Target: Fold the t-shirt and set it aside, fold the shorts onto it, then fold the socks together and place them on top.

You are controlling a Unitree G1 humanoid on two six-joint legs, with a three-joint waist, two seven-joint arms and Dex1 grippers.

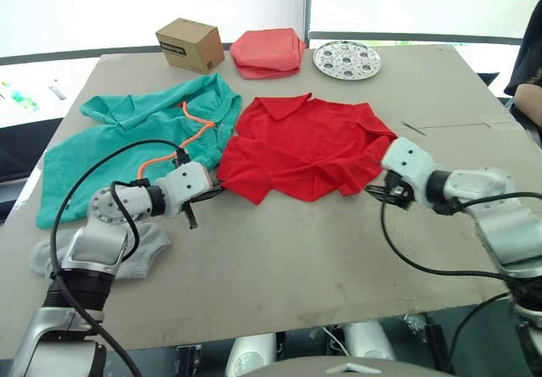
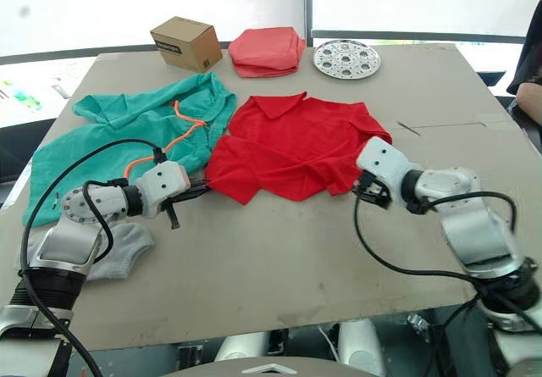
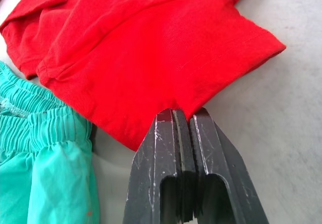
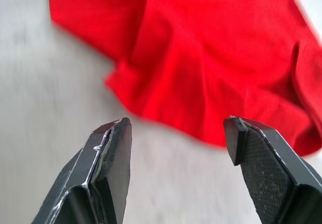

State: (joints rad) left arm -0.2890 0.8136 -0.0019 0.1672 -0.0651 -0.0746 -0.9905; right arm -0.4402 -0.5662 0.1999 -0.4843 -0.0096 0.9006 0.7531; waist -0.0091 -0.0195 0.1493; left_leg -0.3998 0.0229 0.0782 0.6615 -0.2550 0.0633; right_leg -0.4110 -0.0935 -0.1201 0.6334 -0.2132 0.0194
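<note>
Nearest me, the socks (image 1: pixel 102 250) lie in a grey heap on the surface (image 1: pixel 288 267), near its front edge on my left, partly under my left arm. Just beyond them the shorts (image 1: pixel 127 152) are spread flat, orange cord (image 1: pixel 190 135) trailing across the teal cloth, their right side touching the shirt's left edge.

The shirt (image 1: pixel 305 144) lies mid-surface, collar toward the far edge, rumpled w/ folds at its lower right. My left pincer (image 3: pixel 185 126) is clamped on the shirt's lower-left corner — fingers pressed together w/ the red hem caught at the tips, low against the surface. In the head view it sits at that corner (image 1: pixel 216 189), betw. shorts and shirt.

My right pincer (image 4: pixel 176 133) is apart — both fingers spread wide, pointing at the shirt's lower-right corner, close to the hem but not touching it; bare surface shows betw. the tips and the cloth. From above it sits just beside that corner (image 1: pixel 377 192).

At the far edge: a cardboard box (image 1: pixel 189 44) on the left, a folded salmon-pink cloth (image 1: pixel 268 52) next to it, and a perforated metal disc (image 1: pixel 347 59) to the right, all well apart from the shirt. A person's arm (image 1: pixel 529 97) shows at the right edge.
</note>
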